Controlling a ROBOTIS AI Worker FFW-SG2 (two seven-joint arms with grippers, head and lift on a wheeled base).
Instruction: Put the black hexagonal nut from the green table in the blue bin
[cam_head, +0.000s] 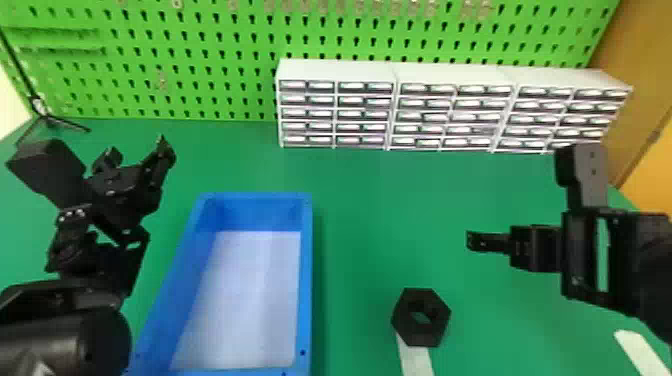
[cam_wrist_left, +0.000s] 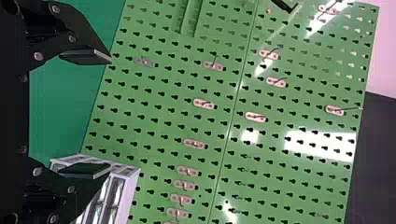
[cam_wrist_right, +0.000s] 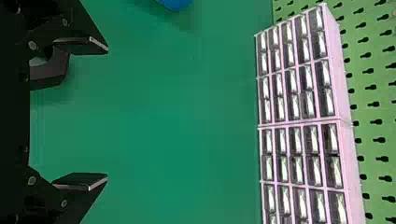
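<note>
While the nut (cam_head: 425, 337) lies flat on the green table (cam_head: 380, 200), hole up, it covers the far end of a white strip (cam_head: 417, 362). Its flat edges stand out sharply against the green. Another strip (cam_head: 637, 350) lies well to the right, under the right arm's side of the view.

Left of the nut, the bin (cam_head: 306, 280) runs lengthwise away from the robot, its blue walls around a pale floor. A band of table separates its right edge from the nut, giving room between them; the nut is outside, touching no wall.

The right gripper (cam_head: 472, 241) comes in from the right, its tips above the table, farther out than the nut and to its right. Its two fingers stand wide apart with only air between them; the nut shows partly behind one finger in the right wrist view. Across from it, the left gripper (cam_head: 137, 152) is beyond the bin's left edge, also spread wide and holding nothing, with table between it and the rim.

Farther on, more table stretches from the bin's far rim to the white drawers (cam_head: 455, 107), which line the back edge toward the right. A thin stand (cam_head: 46, 117) is at the far left. Behind rises the green pegboard (cam_head: 225, 65).
</note>
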